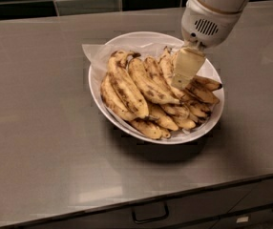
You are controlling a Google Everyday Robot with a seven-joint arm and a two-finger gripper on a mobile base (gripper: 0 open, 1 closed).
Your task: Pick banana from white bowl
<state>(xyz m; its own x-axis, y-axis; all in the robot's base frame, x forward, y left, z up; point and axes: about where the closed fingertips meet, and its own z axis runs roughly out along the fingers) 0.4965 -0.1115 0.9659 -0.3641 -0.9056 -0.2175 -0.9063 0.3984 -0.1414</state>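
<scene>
— What sits nearest the front?

— A dark drawer handle (149,214) below the edge of a smooth, grey, faintly glossy countertop (41,142).

— And on it?

— The white bowl (94,87), wide, shallow and oval with a thin rim. Crinkled white paper (96,56) lines it and sticks out at the back left. It is heaped with speckled yellow bananas, the short stubby ones along the near side.

— Where is the banana?

— The banana (165,69) lies in the right half of the heap, long and brown-flecked, with its thin dark stem pointing to the far rim.

— And the gripper?

— The gripper (180,82) comes down from the upper right, a flat cream-coloured piece under a rounded white housing (205,25) with a vent grille. Its tip is right against that banana's right side, probably touching. Whether it is open or clamped I cannot tell; nothing is lifted.

— Behind?

— Dark glossy wall tiles (86,6) with pale grout.
</scene>
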